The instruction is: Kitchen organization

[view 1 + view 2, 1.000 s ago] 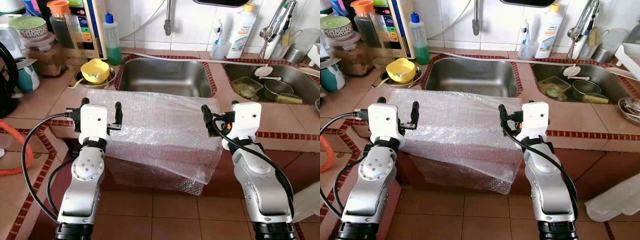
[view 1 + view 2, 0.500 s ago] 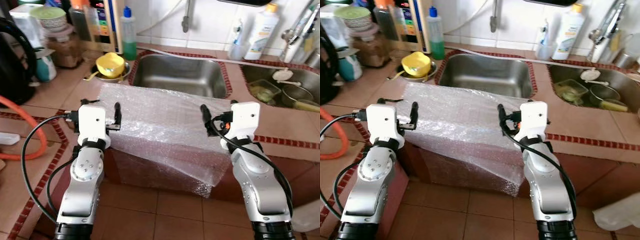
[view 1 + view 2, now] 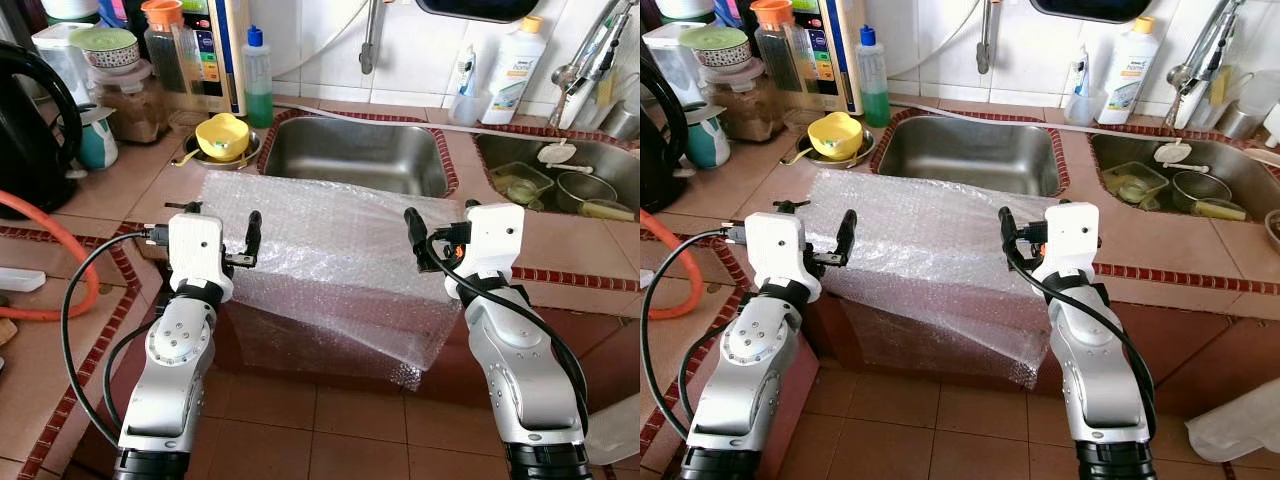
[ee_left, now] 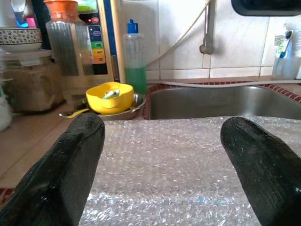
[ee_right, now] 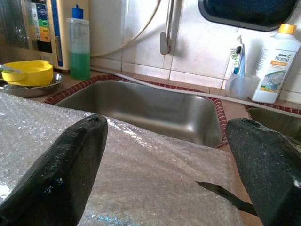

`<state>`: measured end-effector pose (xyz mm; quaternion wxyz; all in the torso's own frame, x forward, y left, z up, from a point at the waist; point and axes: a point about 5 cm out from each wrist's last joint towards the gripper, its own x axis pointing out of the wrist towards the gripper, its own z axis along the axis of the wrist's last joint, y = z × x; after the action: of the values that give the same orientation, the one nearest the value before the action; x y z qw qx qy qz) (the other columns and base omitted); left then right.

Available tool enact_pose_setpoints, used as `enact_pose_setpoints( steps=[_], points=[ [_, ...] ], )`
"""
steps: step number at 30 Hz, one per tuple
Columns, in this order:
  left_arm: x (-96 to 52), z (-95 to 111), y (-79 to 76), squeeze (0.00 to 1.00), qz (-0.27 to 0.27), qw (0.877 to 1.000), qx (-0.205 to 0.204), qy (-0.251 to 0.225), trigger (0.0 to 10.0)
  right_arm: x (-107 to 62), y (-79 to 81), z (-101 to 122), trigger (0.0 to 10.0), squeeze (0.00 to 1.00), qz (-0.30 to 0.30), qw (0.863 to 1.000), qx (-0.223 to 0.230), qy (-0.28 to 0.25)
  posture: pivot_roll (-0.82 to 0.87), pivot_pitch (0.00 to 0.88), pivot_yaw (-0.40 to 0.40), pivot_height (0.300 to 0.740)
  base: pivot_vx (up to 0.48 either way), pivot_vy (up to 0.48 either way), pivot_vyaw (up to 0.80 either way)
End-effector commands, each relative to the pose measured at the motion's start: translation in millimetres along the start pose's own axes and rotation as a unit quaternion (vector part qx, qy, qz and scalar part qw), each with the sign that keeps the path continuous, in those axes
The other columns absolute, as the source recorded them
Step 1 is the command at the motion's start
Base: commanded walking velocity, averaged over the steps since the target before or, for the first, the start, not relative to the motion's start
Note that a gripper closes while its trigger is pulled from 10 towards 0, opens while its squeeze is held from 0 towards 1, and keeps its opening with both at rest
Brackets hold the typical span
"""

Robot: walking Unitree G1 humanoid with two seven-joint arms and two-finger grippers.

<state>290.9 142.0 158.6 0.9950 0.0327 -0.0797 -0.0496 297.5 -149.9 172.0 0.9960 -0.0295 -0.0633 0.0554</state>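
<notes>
A large sheet of bubble wrap [image 3: 330, 255] is spread over the front edge of the tiled desk [image 3: 120, 185], just before the steel sink [image 3: 355, 155], and its lower part is draped down over the desk's front toward the floor tiles [image 3: 330, 440]. The left end effector [image 3: 222, 238] is held at the sheet's left edge with its two black fingers [image 4: 61, 174] spread apart and nothing gripped between them; the wrap is seen lying beyond and below the fingertips in the left wrist view. The right end effector [image 3: 440, 240] is held at the sheet's right edge, likewise released, with its fingers [image 5: 70, 165] wide apart above the wrap. Behind the sheet, a yellow bowl [image 3: 222, 135] is set in a metal dish beside a green soap bottle [image 3: 257, 65]. A white detergent bottle [image 3: 516, 62] is stood against the wall tiles, and a second basin [image 3: 560, 175] holding dishes is seen to the right.
</notes>
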Motion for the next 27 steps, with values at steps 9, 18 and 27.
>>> enact_pose_setpoints(
  steps=[9, 18, 27],
  points=[
    [-0.7, -2.3, -3.2, 0.00, -0.040, 0.999, 0.001, 0.006, 10.0, -2.9, -4.7, -5.9, 10.0, 0.00, -0.008, 1.000, -0.015, 0.005, 0.02, 0.016, 0.008, 0.740, 0.316, 0.000, 0.00],
    [0.5, -1.7, -3.3, 0.00, -0.041, 0.999, -0.002, 0.006, 10.0, -6.4, -13.1, -7.4, 10.0, 0.00, -0.016, 0.999, -0.027, 0.007, 0.01, 0.019, 0.007, 0.740, 0.324, 0.000, 0.00],
    [0.4, -1.3, -3.7, 0.00, -0.039, 0.999, -0.003, 0.005, 10.0, -5.6, -11.4, -6.8, 10.0, 0.00, -0.011, 1.000, -0.028, 0.005, 0.02, 0.020, 0.004, 0.740, 0.340, 0.000, 0.00]
  ],
)
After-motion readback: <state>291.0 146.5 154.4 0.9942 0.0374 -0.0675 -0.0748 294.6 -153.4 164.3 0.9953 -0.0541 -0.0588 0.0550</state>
